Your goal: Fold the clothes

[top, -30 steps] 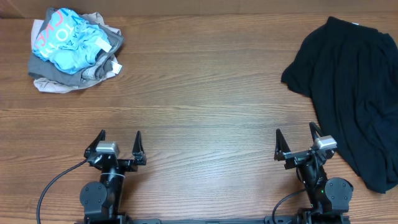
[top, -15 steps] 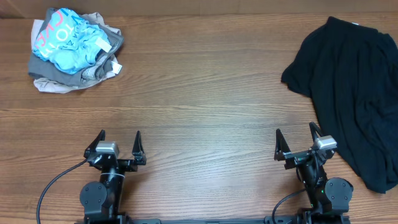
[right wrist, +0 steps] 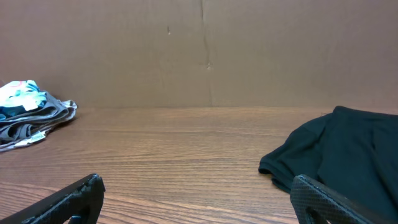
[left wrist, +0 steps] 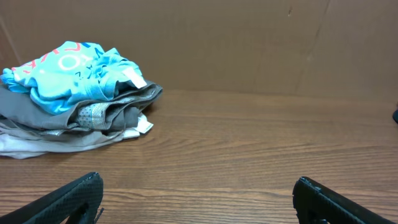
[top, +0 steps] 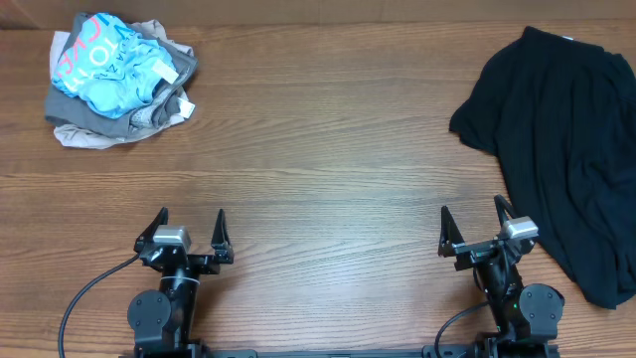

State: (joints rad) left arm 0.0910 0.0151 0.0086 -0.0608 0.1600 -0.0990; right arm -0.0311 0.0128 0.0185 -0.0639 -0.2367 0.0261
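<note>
Noted black garment (top: 566, 139) lying rumpled on right side of counter (top: 318, 149), near right gripper (top: 471, 205). Noted heap of mixed clothes (top: 119, 80) at far-left corner, well apart from left gripper (top: 191, 212). Found the 2 grippers spread apart, empty, at near edge.

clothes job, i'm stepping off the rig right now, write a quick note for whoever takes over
Left claw: open, empty, at the near edge of the table.
Right claw: open, empty, at the near edge, beside the black garment.
Black garment: spread loosely on the right side, unfolded.
Rumpled pile, blue piece on top: far left corner.
Done: nothing looks folded.
Left: fold every piece.
</note>
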